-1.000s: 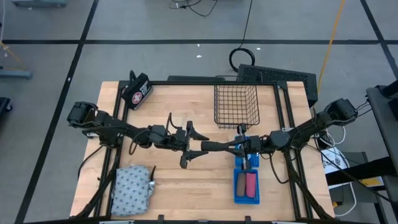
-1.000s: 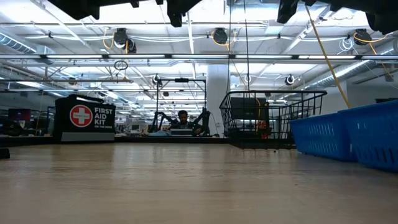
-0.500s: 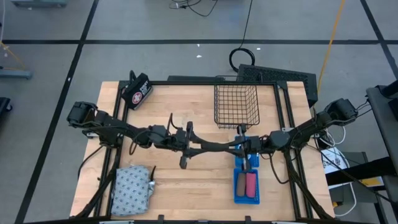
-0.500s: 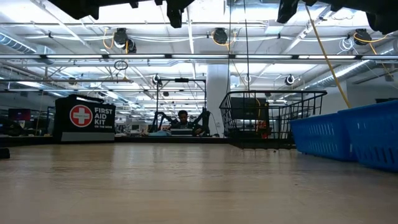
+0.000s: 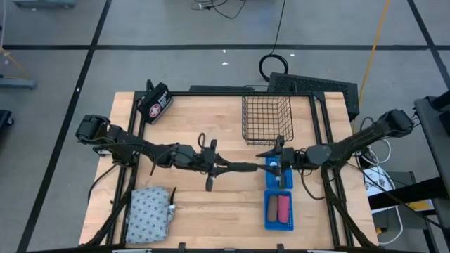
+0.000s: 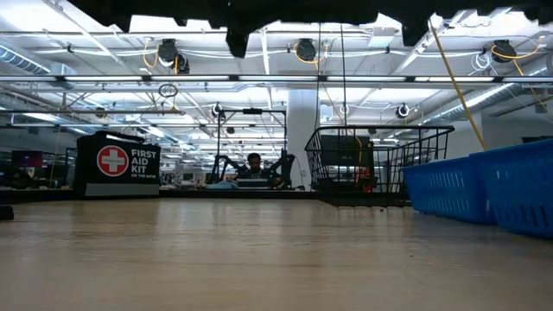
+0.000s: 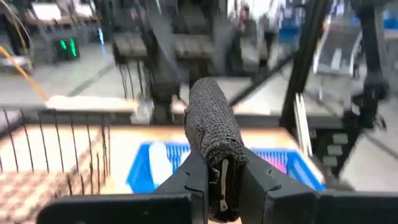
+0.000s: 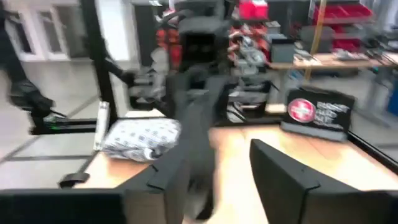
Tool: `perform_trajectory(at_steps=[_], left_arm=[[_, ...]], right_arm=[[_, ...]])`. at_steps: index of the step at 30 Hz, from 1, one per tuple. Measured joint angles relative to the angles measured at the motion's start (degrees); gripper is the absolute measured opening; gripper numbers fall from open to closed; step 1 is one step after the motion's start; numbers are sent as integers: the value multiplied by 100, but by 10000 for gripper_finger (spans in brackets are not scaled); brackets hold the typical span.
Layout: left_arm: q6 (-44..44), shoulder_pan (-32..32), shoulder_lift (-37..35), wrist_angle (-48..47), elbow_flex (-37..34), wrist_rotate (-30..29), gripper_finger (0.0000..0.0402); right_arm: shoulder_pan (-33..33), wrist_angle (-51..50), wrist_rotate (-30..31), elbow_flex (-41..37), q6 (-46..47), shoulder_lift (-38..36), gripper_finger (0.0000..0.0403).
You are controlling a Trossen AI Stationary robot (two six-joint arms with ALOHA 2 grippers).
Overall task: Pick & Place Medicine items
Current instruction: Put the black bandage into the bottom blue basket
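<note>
Handing over between the two arms appears to be the step in hand: above the middle of the light wooden counter [image 5: 211, 211], the left gripper [image 7: 221, 168] is clamping one end of a black, rough-textured, finger-sized oblong piece [image 7: 211, 124], which is held clear of the surface and is projecting forward out of the gripper toward the right arm. The right gripper [image 8: 221, 180] is standing just beside the far end of that piece with its fingers apart, gripping nothing. As a judgement, the next move is calling for the right gripper to draw clear before the left arm is carrying the piece off, and for a firm hold, since the grip is sitting at the piece's end. Where the piece is going cannot be told from here. Counting: one black oblong piece, held; one pink oblong piece [image 5: 284, 208] and one brown oblong piece [image 5: 273, 208], lying side by side in a flat blue plastic tray [image 5: 279, 226] at the counter's near edge; one soft grey-white patterned pouch [image 5: 148, 214] at the near left corner; one black wire basket [image 5: 267, 119]; one black first-aid case with a red-and-white emblem [image 5: 155, 103]. The small white bottles cannot be counted; only a blurred whitish shape is showing in the blue tray in the left wrist view.
</note>
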Motion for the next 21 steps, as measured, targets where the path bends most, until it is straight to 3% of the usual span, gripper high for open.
perform_trajectory(at_steps=[5, 10, 12, 16, 21], left_arm=[[36, -27, 7, -265, -8, -33, 44], [75, -20, 57, -341, -8, -117, 44], [84, -17, 55, -364, -5, -229, 44], [91, -6, 57, -436, -5, -331, 44], [90, -15, 57, -503, -5, -326, 44]], right_arm=[[-8, -3022, 28, 1665, 357, -13, 203], [-166, -6213, -33, 3982, 754, 1120, 236], [-293, -7193, -334, 4829, 925, 1693, 242], [-493, -8337, -1052, 5997, 1061, 2772, 241], [-640, -8746, -1509, 6599, 712, 3647, 230]])
